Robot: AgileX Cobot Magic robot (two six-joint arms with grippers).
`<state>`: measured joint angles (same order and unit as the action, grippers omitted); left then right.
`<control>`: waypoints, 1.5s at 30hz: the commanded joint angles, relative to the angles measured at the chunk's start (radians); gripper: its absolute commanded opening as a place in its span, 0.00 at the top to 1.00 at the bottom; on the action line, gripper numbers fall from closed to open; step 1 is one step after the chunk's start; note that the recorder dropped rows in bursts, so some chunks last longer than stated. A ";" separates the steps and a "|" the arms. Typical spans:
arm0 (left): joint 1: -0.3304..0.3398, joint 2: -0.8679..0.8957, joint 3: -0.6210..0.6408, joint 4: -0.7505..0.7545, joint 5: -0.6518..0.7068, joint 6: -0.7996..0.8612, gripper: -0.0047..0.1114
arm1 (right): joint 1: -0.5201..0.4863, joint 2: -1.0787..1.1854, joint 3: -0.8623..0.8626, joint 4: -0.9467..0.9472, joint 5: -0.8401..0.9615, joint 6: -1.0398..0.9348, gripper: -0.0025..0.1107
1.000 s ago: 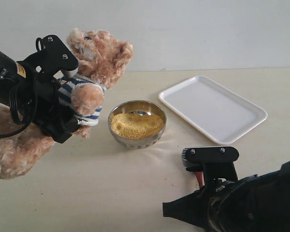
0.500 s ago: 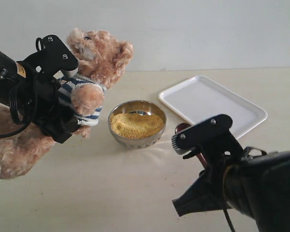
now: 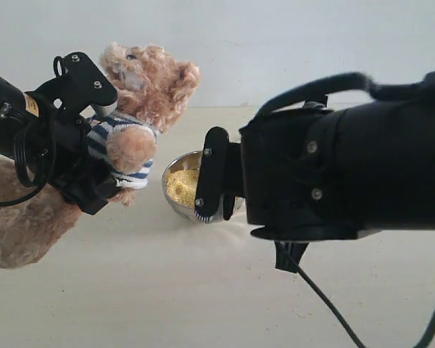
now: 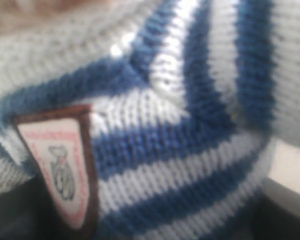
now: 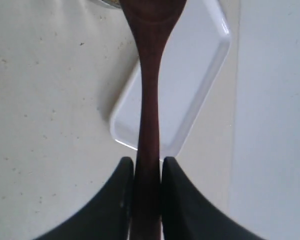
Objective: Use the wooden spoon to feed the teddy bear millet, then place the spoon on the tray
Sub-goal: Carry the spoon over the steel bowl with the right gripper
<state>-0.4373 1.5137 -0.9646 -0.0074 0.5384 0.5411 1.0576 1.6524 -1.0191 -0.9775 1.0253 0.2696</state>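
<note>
The teddy bear (image 3: 148,83) is held upright at the left, with my left gripper (image 3: 100,138) shut on its striped torso. The left wrist view is filled with its navy-and-white shirt (image 4: 190,150) and crest badge (image 4: 60,170). The steel bowl (image 3: 175,206) of millet (image 3: 176,185) sits beside the bear, half hidden by my right arm. My right gripper (image 5: 148,165) is shut on the handle of the wooden spoon (image 5: 149,115). The spoon's oval end points toward the bowl's rim (image 5: 107,4), above the tray (image 5: 195,70). In the exterior view the spoon and tray are hidden.
The bulky black right arm (image 3: 348,167) fills the middle and right of the exterior view, with a cable (image 3: 326,304) hanging below it. A pale tabletop (image 3: 130,290) spreads in front, and a white wall stands behind.
My right arm has risen from the front right and swung left toward the bowl with the spoon, now covering the tray. The left arm and the bear have stayed still.
</note>
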 commanded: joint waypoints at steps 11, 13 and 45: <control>-0.004 -0.012 -0.006 -0.011 -0.026 0.002 0.92 | -0.022 0.124 -0.054 -0.301 -0.035 -0.022 0.98; -0.004 -0.012 -0.006 -0.011 -0.026 0.002 0.92 | -0.046 0.140 -0.081 -0.291 -0.038 -0.038 0.98; -0.004 -0.012 -0.006 -0.011 -0.026 0.002 0.92 | -0.108 0.279 -0.308 0.014 0.078 -0.384 0.98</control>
<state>-0.4373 1.5137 -0.9646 -0.0074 0.5359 0.5411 0.9567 1.9331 -1.3228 -0.9772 1.0781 -0.1041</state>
